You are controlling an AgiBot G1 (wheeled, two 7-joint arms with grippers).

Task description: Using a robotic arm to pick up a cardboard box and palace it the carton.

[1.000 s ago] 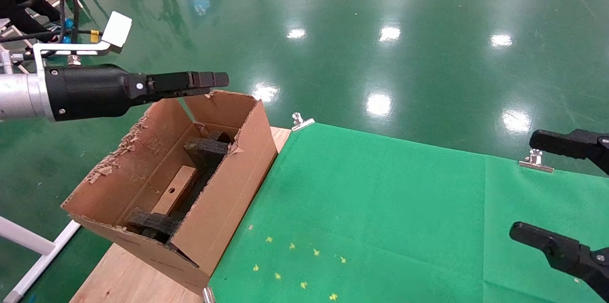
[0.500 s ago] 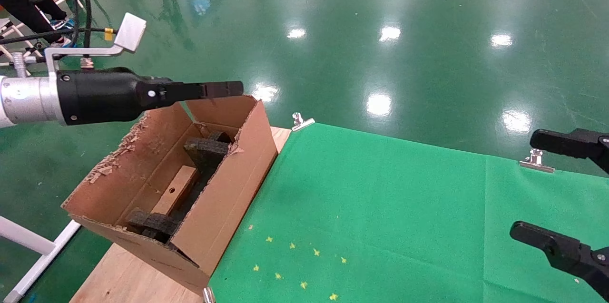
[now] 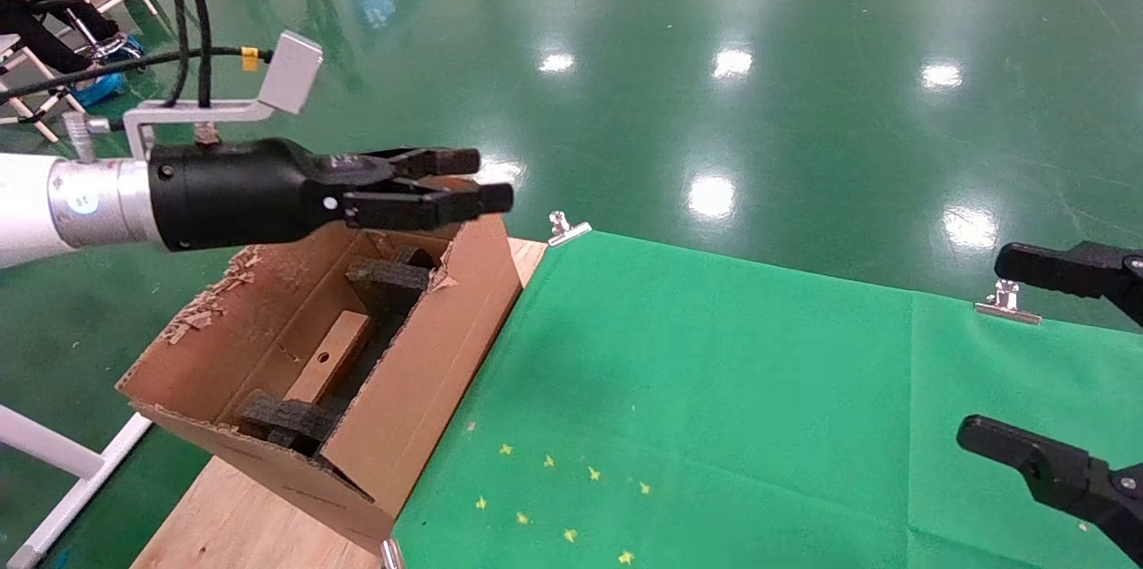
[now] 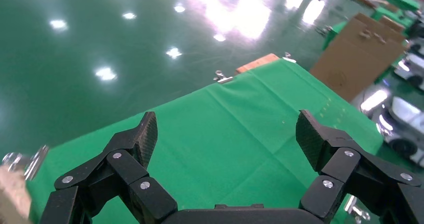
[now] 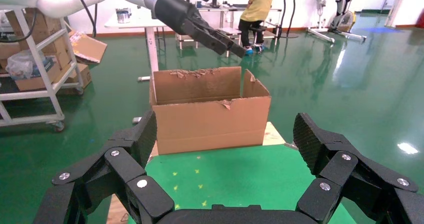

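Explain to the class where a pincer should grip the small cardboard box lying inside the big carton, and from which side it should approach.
Probably from straight above. The cardboard box lies low in the carton, between black foam blocks, so the walls bar any sideways approach. Its long narrow top face points up; close the pincer across that narrow width near mid-length. The left pincer hovers open above the carton's far end.

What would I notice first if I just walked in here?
Probably the big torn carton at the left end of the green table, with the small cardboard box lying inside between black foam blocks. The left claw hangs open and empty above the carton's far end.
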